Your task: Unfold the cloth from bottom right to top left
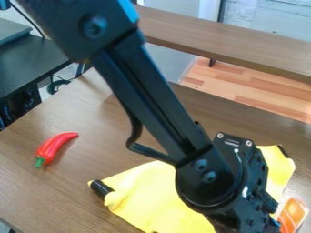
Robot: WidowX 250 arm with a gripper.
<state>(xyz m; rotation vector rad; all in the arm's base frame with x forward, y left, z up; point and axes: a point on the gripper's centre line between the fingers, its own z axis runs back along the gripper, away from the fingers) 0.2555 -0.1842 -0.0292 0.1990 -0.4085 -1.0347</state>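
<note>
1. Your landmark: the yellow cloth (pixel 146 195), lying on the table (pixel 54 200) beneath your arm (pixel 155 93).
2. Arm's lower end is over the cloth's lower right part. Probable reason: that is the side you must lift first.
3. End effector: cannot tell whether wide, narrow or holding cloth. Check before you lift.
4. Black piece (pixel 101 189) at the cloth's left corner; likely marks that corner for you.
5. Red pepper (pixel 55 146) lies well apart, off the cloth's left side, probably as clutter; it should leave you working room.
6. Orange block (pixel 293 214) sits just beside the cloth's lower right. A low pull might nudge it.
7. Judged next: secure the bottom right fold, raise slightly, carry toward top left. Grabbing two layers would drag everything.
</note>
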